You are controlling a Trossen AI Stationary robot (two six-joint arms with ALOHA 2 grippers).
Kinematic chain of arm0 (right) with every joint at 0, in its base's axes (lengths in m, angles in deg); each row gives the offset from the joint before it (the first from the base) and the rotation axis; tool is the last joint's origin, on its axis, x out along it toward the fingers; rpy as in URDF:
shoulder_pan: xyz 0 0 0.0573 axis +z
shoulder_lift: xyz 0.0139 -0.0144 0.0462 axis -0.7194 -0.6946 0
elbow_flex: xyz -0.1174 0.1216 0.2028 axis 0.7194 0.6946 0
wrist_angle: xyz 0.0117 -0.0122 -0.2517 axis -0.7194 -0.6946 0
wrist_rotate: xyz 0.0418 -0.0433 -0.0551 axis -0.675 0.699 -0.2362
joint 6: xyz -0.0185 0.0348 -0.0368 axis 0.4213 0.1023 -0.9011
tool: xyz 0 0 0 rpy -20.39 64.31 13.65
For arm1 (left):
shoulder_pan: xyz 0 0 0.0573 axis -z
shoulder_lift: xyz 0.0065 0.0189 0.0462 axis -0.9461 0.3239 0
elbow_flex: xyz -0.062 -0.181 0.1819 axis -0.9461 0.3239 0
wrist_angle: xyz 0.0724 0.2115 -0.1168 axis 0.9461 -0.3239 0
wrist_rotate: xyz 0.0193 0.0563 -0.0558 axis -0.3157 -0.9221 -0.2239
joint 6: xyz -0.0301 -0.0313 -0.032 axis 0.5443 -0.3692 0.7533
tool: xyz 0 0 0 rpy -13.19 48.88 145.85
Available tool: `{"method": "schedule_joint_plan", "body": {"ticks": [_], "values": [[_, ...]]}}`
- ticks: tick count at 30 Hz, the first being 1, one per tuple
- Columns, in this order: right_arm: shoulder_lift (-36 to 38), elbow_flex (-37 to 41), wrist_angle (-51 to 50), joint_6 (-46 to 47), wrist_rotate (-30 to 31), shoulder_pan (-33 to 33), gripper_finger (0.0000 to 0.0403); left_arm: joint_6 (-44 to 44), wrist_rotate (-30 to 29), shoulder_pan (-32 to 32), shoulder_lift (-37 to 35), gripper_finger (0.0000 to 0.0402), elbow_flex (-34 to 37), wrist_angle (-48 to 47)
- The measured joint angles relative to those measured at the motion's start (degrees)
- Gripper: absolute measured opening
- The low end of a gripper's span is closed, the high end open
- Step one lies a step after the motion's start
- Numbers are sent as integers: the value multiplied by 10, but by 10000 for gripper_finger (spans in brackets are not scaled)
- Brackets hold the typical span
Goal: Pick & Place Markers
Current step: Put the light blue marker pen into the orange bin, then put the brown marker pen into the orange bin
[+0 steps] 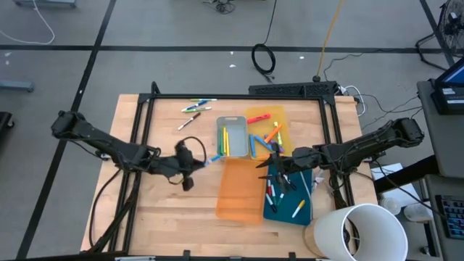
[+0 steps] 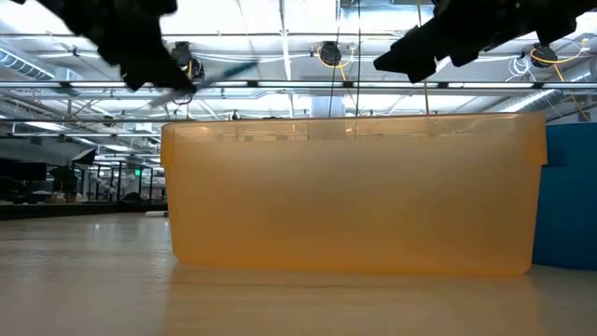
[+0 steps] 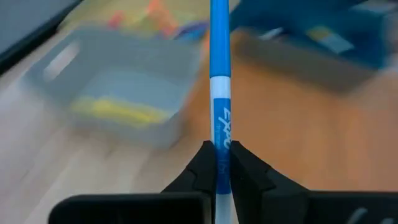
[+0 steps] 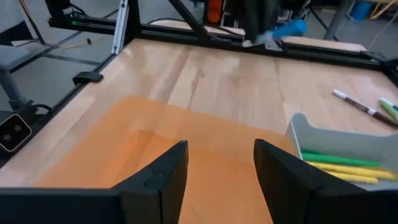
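Observation:
My left gripper [image 1: 200,161] hovers over bare table left of the trays, shut on a blue-and-white marker [image 3: 219,74]. That marker also shows in the high view [image 1: 212,157] and the low view [image 2: 222,70]. My right gripper [image 4: 221,163] is open and touches nothing, above the orange tray [image 1: 241,188] near its far right corner [image 1: 262,161]. Yellow and green markers [image 1: 226,139] lie in the grey tray [image 1: 241,145]. Orange and blue ones [image 1: 270,135] lie in the yellow tray [image 1: 255,116], and several [image 1: 279,190] in the blue tray [image 1: 304,214]. A few loose markers [image 1: 196,107] lie by the far edge. My left gripper pinches the marker between its two fingertips [image 3: 204,167] on the white printed barrel [image 3: 221,127]. The marker runs on ahead of the fingers, its blue end pointing toward the trays. It is lifted clear of the table and lies about level.
The four trays sit close together right of the table's middle. A black frame [image 1: 239,96] runs around the work area. A white cylinder [image 1: 359,230] stands at the near right corner. Bare wood [image 1: 167,210] lies left of the orange tray.

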Motion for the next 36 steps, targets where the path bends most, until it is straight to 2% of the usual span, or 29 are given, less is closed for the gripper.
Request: {"method": "schedule_joint_plan", "body": {"ticks": [2,6,9,16,19,27,36], "values": [[0,0,6,-4,0,0,171,-59,30,11,16,23,-1,72],[0,0,15,-14,0,0,171,-188,131,23,62,24,1,191],[0,0,16,-17,0,0,171,-246,187,26,106,27,1,253],[0,0,19,-25,0,0,171,-273,284,-14,208,24,1,445],[0,0,19,-29,0,0,171,-264,343,-34,248,25,-12,481],[0,0,28,-35,0,0,171,-226,349,-66,325,39,-47,478],[0,34,84,-43,0,0,171,-205,348,-72,327,108,-51,480]]}}
